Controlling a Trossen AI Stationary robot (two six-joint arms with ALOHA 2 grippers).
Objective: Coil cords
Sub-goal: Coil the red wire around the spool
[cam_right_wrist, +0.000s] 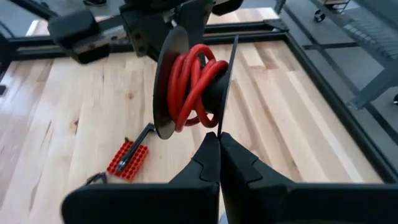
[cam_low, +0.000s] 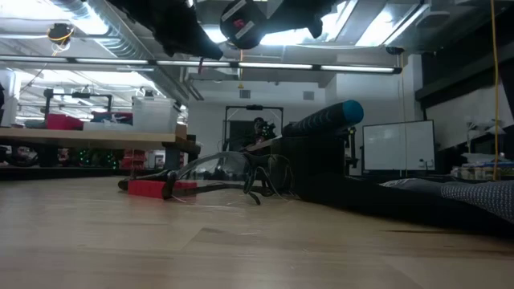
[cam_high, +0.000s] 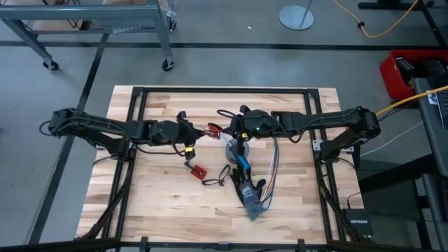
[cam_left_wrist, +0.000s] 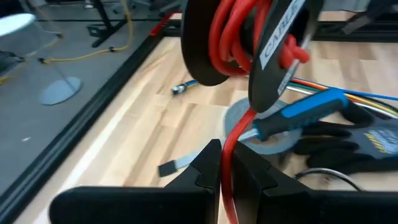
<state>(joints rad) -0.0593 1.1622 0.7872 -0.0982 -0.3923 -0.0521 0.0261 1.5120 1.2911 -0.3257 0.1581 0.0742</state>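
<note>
Mid-wind: your right gripper (cam_right_wrist: pixel 219 140) pinches the black spool (cam_right_wrist: pixel 193 84) by its flange above the table centre; left gripper (cam_left_wrist: pixel 225 163) clamps the red cord (cam_left_wrist: pixel 233 37). Next, feed slack around the hub.

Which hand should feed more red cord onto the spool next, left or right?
Probably left: the left hand is shut on the red cord trailing off the spool, while the right hand pinches the spool's flange, steadying it.
</note>
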